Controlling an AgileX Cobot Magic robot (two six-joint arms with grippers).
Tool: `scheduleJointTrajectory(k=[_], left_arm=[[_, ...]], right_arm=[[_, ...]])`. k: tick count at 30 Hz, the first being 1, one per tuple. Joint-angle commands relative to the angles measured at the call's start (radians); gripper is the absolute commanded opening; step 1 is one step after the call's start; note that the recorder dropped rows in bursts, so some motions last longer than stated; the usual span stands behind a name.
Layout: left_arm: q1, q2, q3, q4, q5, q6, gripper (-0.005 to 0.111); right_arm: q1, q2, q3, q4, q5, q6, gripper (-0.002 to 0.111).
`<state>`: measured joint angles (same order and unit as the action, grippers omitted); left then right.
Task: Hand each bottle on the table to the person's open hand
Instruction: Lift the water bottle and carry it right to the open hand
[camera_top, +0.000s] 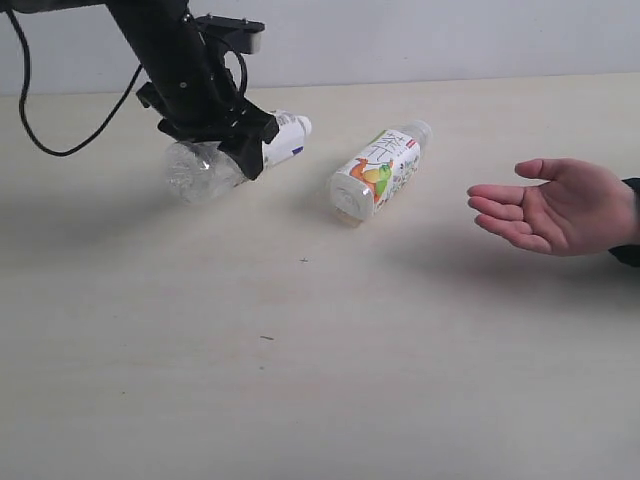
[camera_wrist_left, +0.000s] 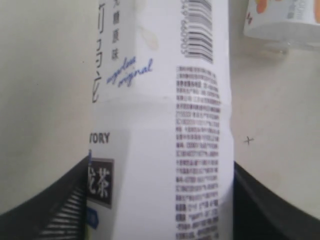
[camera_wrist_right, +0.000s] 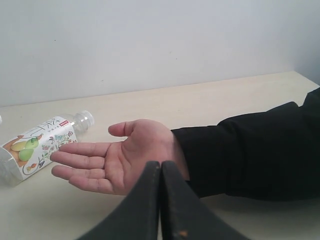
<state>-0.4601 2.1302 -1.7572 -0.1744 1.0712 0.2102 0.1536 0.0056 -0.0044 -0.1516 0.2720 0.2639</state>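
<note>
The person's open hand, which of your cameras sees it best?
The right wrist view: the open hand fills the middle, palm, fingers and dark sleeve all close and clear. The exterior view shows the hand smaller, at the right edge, sleeve mostly cut off. The left wrist view misses it.

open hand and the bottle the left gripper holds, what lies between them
The fruit-label bottle, on its side on the table, apart from the gripped bottle and the open hand; the exterior view shows it.
</note>
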Motion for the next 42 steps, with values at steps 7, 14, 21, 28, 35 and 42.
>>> scheduleJointTrajectory(k=[7, 14, 21, 28, 35, 42], left_arm=[[-0.120, -0.370, 0.356, -0.032, -0.236, -0.092, 0.000], [-0.258, -0.433, 0.380, -0.358, -0.287, -0.114, 0.000], [-0.419, -0.398, 0.380, -0.494, -0.684, -0.122, 0.000], [-0.490, -0.296, 0.380, -0.738, -0.921, -0.181, 0.000], [-0.526, -0.158, 0.334, -0.782, -0.968, -0.181, 0.000], [-0.568, -0.042, 0.236, -0.809, -0.981, -0.182, 0.000]], right_arm=[[0.003, -0.006, 0.004, -0.004, -0.008, 0.000, 0.000], [0.003, -0.006, 0.004, -0.004, -0.008, 0.000, 0.000], [0.003, -0.006, 0.004, -0.004, -0.008, 0.000, 0.000], [0.003, -0.006, 0.004, -0.004, -0.008, 0.000, 0.000], [0.003, -0.006, 0.004, -0.004, -0.008, 0.000, 0.000], [0.003, -0.006, 0.004, -0.004, -0.008, 0.000, 0.000]])
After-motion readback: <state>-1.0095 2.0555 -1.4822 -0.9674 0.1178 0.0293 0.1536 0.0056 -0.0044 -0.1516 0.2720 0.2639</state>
